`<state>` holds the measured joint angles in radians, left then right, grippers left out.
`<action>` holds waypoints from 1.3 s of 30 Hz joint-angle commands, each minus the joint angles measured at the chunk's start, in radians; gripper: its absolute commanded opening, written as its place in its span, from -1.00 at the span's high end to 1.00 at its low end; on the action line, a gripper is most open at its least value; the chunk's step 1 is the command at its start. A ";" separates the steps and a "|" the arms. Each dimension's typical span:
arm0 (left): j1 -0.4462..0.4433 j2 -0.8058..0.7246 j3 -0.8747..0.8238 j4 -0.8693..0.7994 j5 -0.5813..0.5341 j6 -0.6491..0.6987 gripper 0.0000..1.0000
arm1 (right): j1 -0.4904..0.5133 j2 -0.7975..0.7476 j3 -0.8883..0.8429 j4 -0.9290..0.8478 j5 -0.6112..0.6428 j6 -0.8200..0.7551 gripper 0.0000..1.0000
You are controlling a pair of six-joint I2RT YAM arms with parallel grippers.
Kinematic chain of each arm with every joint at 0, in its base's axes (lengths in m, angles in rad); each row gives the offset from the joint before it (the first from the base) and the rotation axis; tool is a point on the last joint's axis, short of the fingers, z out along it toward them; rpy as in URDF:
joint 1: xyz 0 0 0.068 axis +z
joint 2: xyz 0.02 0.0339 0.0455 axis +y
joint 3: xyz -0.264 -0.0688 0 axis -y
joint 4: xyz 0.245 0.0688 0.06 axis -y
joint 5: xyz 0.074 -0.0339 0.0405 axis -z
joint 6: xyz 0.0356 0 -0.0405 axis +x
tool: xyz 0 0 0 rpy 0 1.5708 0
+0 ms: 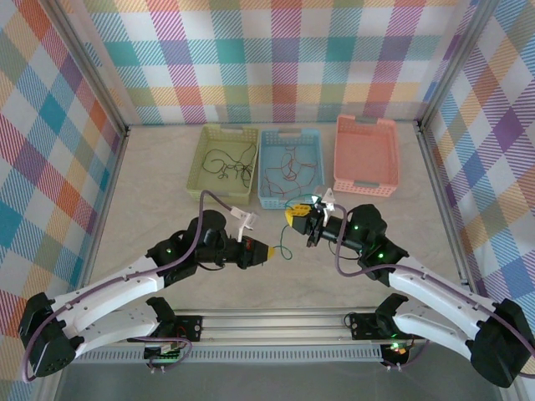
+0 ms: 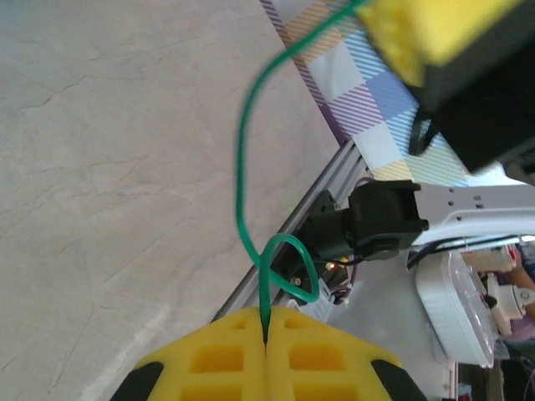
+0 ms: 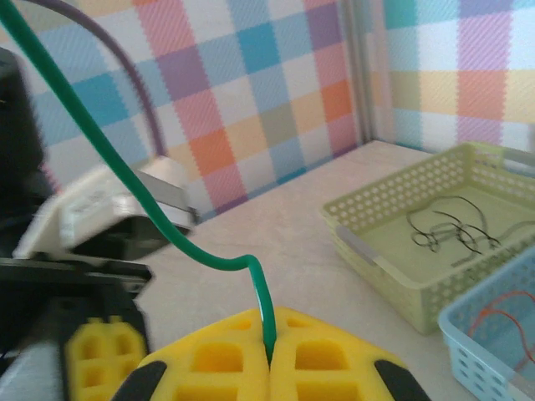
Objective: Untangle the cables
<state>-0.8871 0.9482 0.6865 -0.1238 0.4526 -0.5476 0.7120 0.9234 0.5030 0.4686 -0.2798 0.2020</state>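
One green cable (image 1: 284, 240) hangs in a short arc between my two grippers above the table's front middle. My left gripper (image 1: 269, 251) is shut on one end of it; in the left wrist view the green cable (image 2: 242, 167) loops once just above the closed yellow pads (image 2: 217, 359). My right gripper (image 1: 293, 216) is shut on the other end, and the green cable (image 3: 125, 188) rises from its closed pads (image 3: 326, 363). Thin black cables (image 1: 227, 163) lie tangled in the yellow-green basket (image 1: 197, 167). Orange-red cables (image 1: 288, 170) lie in the blue basket (image 1: 262, 171).
A pink basket (image 1: 365, 159) stands at the back right beside the blue one. The three baskets line the far side, just beyond my right gripper. Checked walls enclose the table on three sides, and an aluminium rail (image 1: 276, 322) runs along the near edge.
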 commanded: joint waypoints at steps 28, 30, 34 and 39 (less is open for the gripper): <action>-0.270 0.018 -0.012 -0.222 -0.247 0.226 1.00 | -0.322 0.025 0.011 -0.197 0.351 0.631 1.00; -0.270 0.014 -0.016 -0.220 -0.255 0.224 1.00 | -0.330 0.022 0.012 -0.201 0.342 0.629 1.00; -0.270 0.017 -0.010 -0.229 -0.294 0.211 1.00 | -0.335 0.016 0.020 -0.203 0.341 0.615 1.00; -0.268 -0.014 0.031 -0.260 -0.432 0.185 -0.32 | -0.338 0.014 0.065 -0.222 0.417 0.524 1.00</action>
<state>-1.1423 0.9680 0.6994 -0.3161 0.0933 -0.3347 0.3885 0.9543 0.5022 0.2295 0.0273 0.7898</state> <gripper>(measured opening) 0.563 0.064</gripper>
